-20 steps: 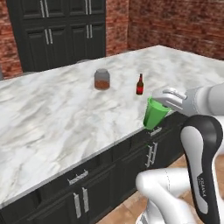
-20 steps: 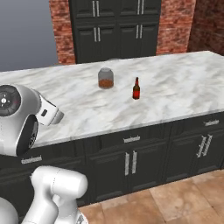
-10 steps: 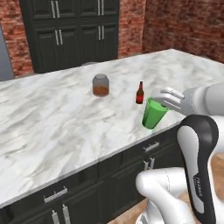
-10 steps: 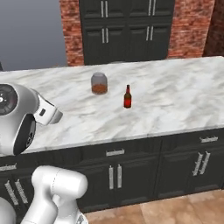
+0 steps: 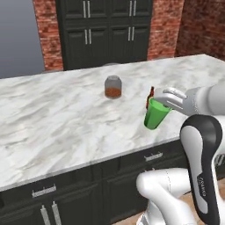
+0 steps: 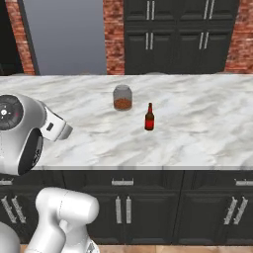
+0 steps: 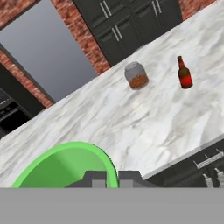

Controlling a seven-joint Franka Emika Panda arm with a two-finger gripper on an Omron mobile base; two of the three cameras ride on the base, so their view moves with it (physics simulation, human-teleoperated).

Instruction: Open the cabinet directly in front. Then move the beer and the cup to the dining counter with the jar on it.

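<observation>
My gripper [image 5: 161, 102] is shut on the rim of the bright green cup [image 5: 154, 116], holding it tilted just above the near right part of the dining counter [image 5: 66, 127]. In the hand view the cup's rim [image 7: 61, 164] sits right at the gripper [image 7: 113, 179]. The beer [image 6: 149, 117], a brown bottle with a red label, stands upright on the marble; in the left base view the beer [image 5: 150, 94] is partly hidden behind the cup. The jar [image 6: 122, 97] stands a little behind it and to its left. The cabinet is in view.
Tall black floor-standing cabinets [image 6: 178, 34] line a red-brick wall [image 5: 44, 35] beyond the counter. A flat grey panel [image 6: 64, 34] stands to their left. Black base cabinets with silver handles [image 6: 122, 210] run under the slab's near edge.
The whole picture has shifted in both base views, so the camera has moved with the base. The cup stays in my shut gripper; the beer and jar have kept their places on the counter.
</observation>
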